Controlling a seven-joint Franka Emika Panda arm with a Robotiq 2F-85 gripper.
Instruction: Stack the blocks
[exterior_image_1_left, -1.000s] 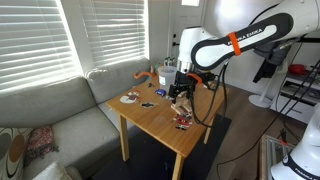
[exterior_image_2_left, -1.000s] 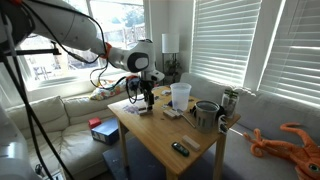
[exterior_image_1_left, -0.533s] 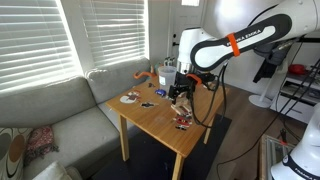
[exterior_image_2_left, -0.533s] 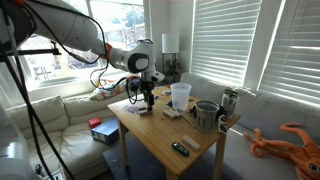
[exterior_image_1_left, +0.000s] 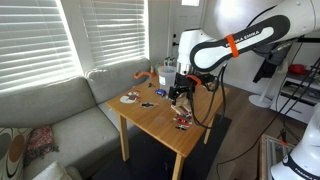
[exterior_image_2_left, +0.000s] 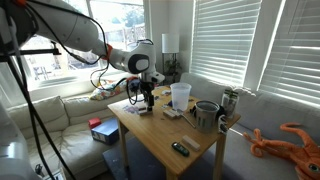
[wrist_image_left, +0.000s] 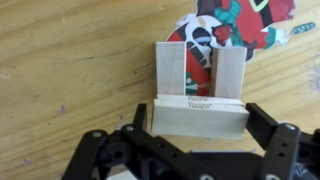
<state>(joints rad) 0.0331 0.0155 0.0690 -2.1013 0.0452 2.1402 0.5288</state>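
In the wrist view, two pale blocks (wrist_image_left: 170, 68) lie side by side on the table (wrist_image_left: 70, 60), and a third block (wrist_image_left: 200, 115) seems to lie across their near ends; the widely spread fingers (wrist_image_left: 268, 122) flank it closely but do not pinch it, so the stack looks begun but is not held.

In the wrist view a crosswise block (wrist_image_left: 198, 113) lies between the fingers of the gripper (wrist_image_left: 198, 122), one finger at its 9 o'clock and the other at its 3 o'clock. At its 12 o'clock the left block (wrist_image_left: 168, 68) and the right block (wrist_image_left: 229, 72) lie side by side with a gap between them, their near ends hidden behind it. A printed card (wrist_image_left: 235, 22) lies beyond them, at 12 to 1 o'clock. In an exterior view the cup (exterior_image_2_left: 180, 95) stands on the table (exterior_image_2_left: 150, 135) at the gripper's 3 o'clock.
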